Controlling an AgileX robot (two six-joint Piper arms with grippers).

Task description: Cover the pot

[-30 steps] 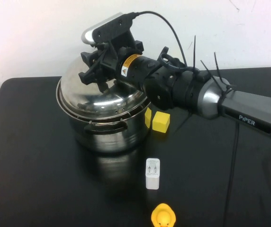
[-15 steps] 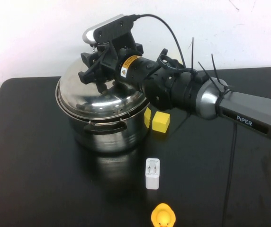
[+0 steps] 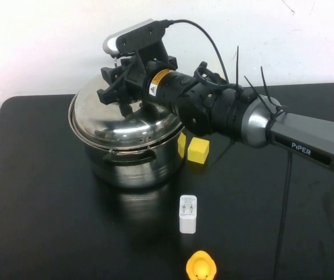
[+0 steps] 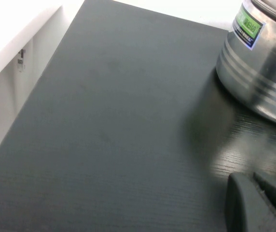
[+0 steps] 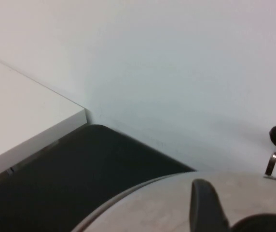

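Right gripper [image 3: 122,87] sits over the crown of the lid [image 3: 123,122], fingers apparently closed around the lid's knob, though the knob itself is hidden behind the black fingers, so I judge the hold rather than see it. Directly under the gripper, the lid lies on the steel pot [image 3: 133,160] toward the back left of the black table [image 3: 50,221]. It looks seated or very nearly so: its rim appears to meet the pot's rim all round the near side, with perhaps a slight tilt up toward the back. Polished and domed, the lid mirrors the arm above it. What remains, I'd guess, is mostly release.

Just beside the pot are two yellow blocks [image 3: 198,150]; nearer the front edge, a white charger [image 3: 188,214] and a yellow duck [image 3: 201,266].

Left gripper [image 4: 261,203] hangs low in front of the pot; its opening I cannot tell.
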